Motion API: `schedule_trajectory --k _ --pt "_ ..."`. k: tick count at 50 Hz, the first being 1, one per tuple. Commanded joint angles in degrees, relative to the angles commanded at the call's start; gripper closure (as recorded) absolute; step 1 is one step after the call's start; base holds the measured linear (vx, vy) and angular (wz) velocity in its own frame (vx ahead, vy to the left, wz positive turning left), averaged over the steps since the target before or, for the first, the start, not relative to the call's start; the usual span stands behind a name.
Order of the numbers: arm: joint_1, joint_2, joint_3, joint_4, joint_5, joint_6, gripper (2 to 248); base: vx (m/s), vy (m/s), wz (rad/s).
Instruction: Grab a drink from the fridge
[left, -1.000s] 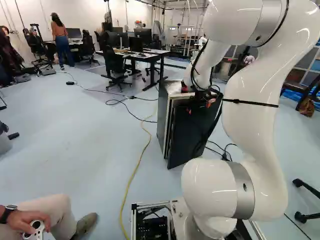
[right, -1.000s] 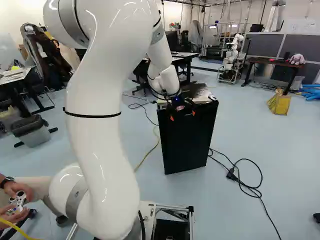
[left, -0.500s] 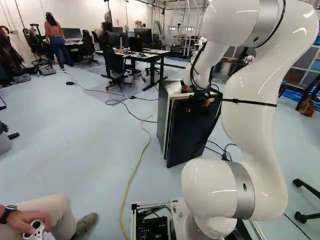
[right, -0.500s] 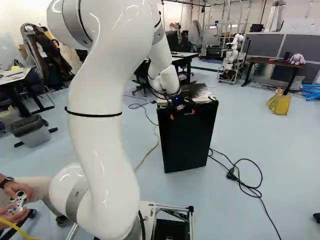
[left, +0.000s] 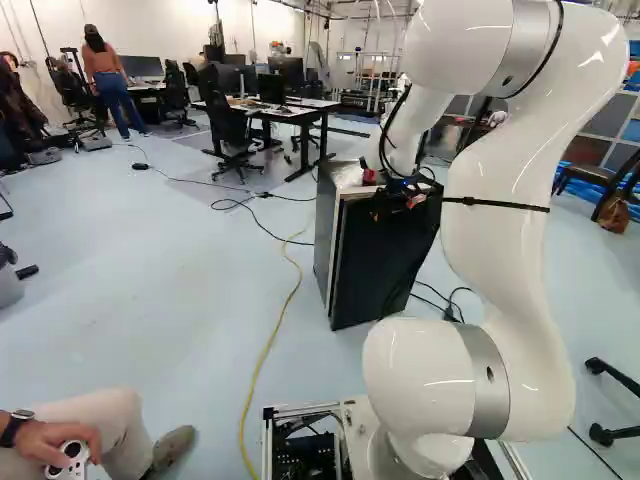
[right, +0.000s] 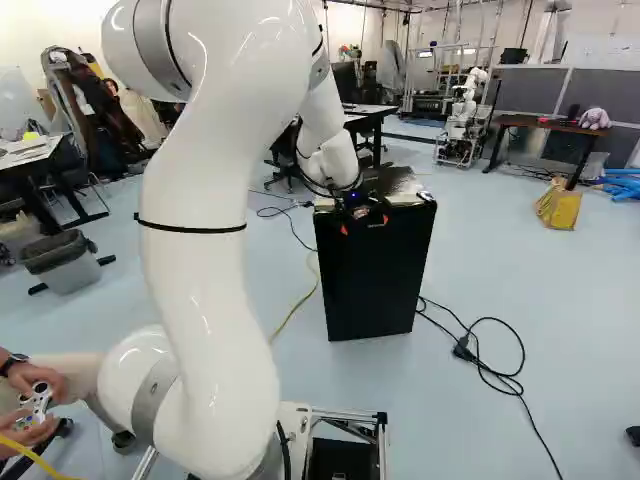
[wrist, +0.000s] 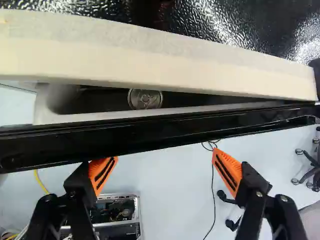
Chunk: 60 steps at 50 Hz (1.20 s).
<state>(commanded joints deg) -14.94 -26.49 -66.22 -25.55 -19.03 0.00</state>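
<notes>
As our smooth white arm bends over to the dark, boxy fridge, our black gripper with two fingers hangs right by the top of the flat black door. The door is open just a crack. In the wrist view, our gripper is let go wide, with its bright orange pads far apart and nothing held between them. They are near the outside edge of the door, but we can't tell if they touch it.

Our drink, a round silver can, shows its end in the dark gap between the door and the long cream-coloured front edge of the fridge. We can't tell if it sits in the door or deeper inside. On the pale blue floor, a long yellow cable runs near the fridge, and a looping black cable lies beside it.
</notes>
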Motion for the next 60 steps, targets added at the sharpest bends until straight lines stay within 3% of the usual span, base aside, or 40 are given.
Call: schedule_trajectory --k 60 --pt "0.26 -1.20 -1.64 0.00 4.70 0.00 3 0.000 0.000 0.000"
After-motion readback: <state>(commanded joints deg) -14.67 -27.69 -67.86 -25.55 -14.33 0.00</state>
